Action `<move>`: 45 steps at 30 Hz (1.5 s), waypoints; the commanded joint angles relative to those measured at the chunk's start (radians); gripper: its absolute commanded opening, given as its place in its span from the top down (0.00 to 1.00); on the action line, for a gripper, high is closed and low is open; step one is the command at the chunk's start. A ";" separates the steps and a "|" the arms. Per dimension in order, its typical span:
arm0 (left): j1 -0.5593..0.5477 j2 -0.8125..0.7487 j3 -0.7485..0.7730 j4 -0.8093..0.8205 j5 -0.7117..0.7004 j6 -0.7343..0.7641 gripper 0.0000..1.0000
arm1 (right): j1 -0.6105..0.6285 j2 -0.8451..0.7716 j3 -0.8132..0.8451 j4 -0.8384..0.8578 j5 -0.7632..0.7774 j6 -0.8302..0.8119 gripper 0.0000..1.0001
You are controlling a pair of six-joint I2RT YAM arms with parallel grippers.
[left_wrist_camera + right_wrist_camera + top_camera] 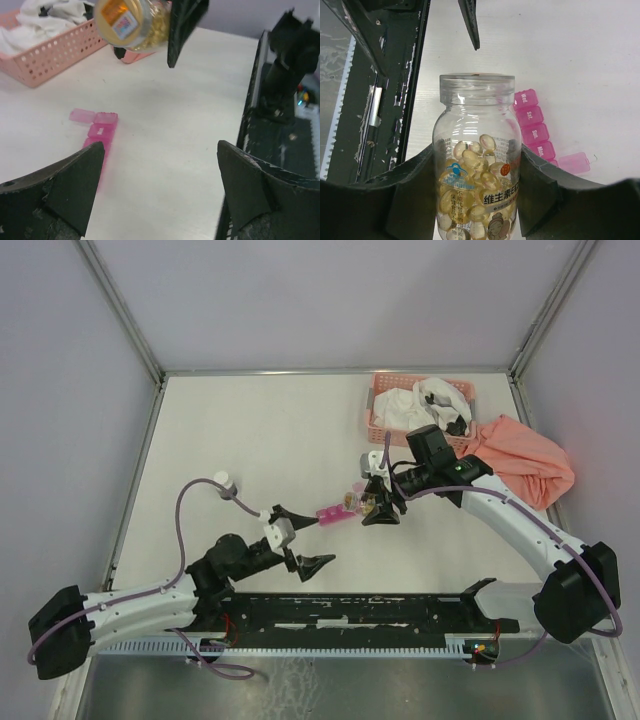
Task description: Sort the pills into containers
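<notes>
The containers are one slim magenta-pink organizer strip (330, 513) lying on the white table; its end compartment lid (575, 162) stands open. The pills (475, 170) are yellow softgels inside a clear labelled bottle (477, 165) with no cap on its neck. My right gripper (477, 155) is shut on that bottle and holds it in the air just beside the strip (532, 125). My left gripper (160, 150) hovers wide open over bare table, with nothing between its fingers. The strip (102, 127) lies just ahead of the left fingertip (95, 150).
A salmon lattice basket (380, 410) with white items stands at the back right, an orange cloth (525, 455) beside it. A small white cap (225, 480) lies on the table at the left. The black base rail (360, 610) runs along the near edge.
</notes>
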 commanded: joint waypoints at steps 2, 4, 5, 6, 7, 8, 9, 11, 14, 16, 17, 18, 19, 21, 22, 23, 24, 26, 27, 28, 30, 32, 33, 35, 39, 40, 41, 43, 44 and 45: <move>0.000 0.016 -0.041 0.314 0.144 0.535 0.01 | -0.002 -0.021 0.026 -0.004 -0.056 -0.058 0.98; 0.042 0.076 0.016 0.310 0.232 0.549 0.00 | -0.003 -0.018 0.027 -0.011 -0.058 -0.067 0.98; 0.073 0.110 0.039 0.326 0.283 0.516 0.01 | -0.001 -0.017 0.028 -0.014 -0.059 -0.070 0.98; 0.128 0.147 0.056 0.386 0.416 0.464 0.02 | -0.002 -0.016 0.030 -0.018 -0.060 -0.075 0.98; 0.192 0.190 0.068 0.460 0.508 0.387 0.03 | -0.003 -0.017 0.031 -0.021 -0.060 -0.077 0.98; 0.264 0.231 0.076 0.547 0.577 0.309 0.04 | -0.003 -0.018 0.030 -0.022 -0.061 -0.079 0.98; 0.298 0.272 0.079 0.621 0.623 0.241 0.04 | -0.002 -0.018 0.030 -0.023 -0.060 -0.081 0.98; 0.322 0.338 0.103 0.680 0.661 0.208 0.06 | -0.001 -0.021 0.031 -0.025 -0.062 -0.084 0.98; 0.322 0.409 0.177 0.649 0.733 0.201 0.12 | -0.002 -0.021 0.031 -0.028 -0.062 -0.088 0.98; 0.321 0.444 0.219 0.646 0.765 0.188 0.16 | -0.003 -0.023 0.032 -0.030 -0.060 -0.091 0.98; 0.322 0.455 0.232 0.643 0.776 0.185 0.17 | -0.002 -0.024 0.032 -0.031 -0.059 -0.092 0.98; 0.322 0.467 0.241 0.638 0.781 0.187 0.18 | -0.002 -0.025 0.032 -0.031 -0.060 -0.093 0.98; 0.322 0.474 0.249 0.630 0.783 0.187 0.19 | -0.003 -0.026 0.032 -0.032 -0.060 -0.093 0.98; 0.322 0.485 0.262 0.617 0.785 0.189 0.22 | -0.002 -0.026 0.032 -0.033 -0.062 -0.093 0.98; 0.323 0.492 0.268 0.608 0.785 0.191 0.23 | -0.002 -0.026 0.031 -0.034 -0.062 -0.094 0.98; 0.322 0.498 0.275 0.598 0.785 0.194 0.25 | -0.002 -0.025 0.032 -0.034 -0.063 -0.095 0.98; 0.322 0.503 0.280 0.582 0.784 0.197 0.27 | -0.002 -0.024 0.034 -0.035 -0.064 -0.095 0.98; 0.322 0.514 0.289 0.560 0.780 0.208 0.29 | -0.002 -0.026 0.033 -0.037 -0.065 -0.096 0.98; 0.321 0.520 0.292 0.553 0.779 0.212 0.30 | -0.002 -0.025 0.034 -0.038 -0.065 -0.096 0.98; 0.321 0.525 0.293 0.544 0.775 0.217 0.31 | -0.001 -0.026 0.034 -0.038 -0.065 -0.096 0.98; 0.321 0.533 0.299 0.528 0.770 0.225 0.31 | -0.002 -0.025 0.034 -0.037 -0.065 -0.096 0.98; 0.321 0.538 0.302 0.519 0.766 0.229 0.32 | -0.002 -0.025 0.034 -0.038 -0.065 -0.096 0.98; 0.321 0.542 0.304 0.516 0.763 0.229 0.32 | -0.002 -0.025 0.034 -0.037 -0.065 -0.096 0.98; 0.321 0.547 0.310 0.507 0.760 0.229 0.33 | -0.002 -0.025 0.033 -0.037 -0.065 -0.096 0.98; 0.321 0.557 0.318 0.505 0.764 0.210 0.38 | -0.002 -0.025 0.033 -0.038 -0.067 -0.096 0.98; 0.321 0.558 0.319 0.506 0.765 0.202 0.40 | -0.002 -0.025 0.034 -0.038 -0.067 -0.096 0.98; 0.321 0.558 0.320 0.506 0.765 0.197 0.41 | -0.002 -0.025 0.034 -0.038 -0.067 -0.096 0.98; 0.323 0.560 0.319 0.507 0.766 0.190 0.44 | -0.001 -0.026 0.034 -0.040 -0.066 -0.096 0.98; 0.321 0.560 0.317 0.509 0.767 0.187 0.45 | -0.002 -0.026 0.034 -0.039 -0.066 -0.096 0.98; 0.320 0.560 0.316 0.512 0.767 0.181 0.47 | -0.002 -0.026 0.033 -0.039 -0.065 -0.096 0.98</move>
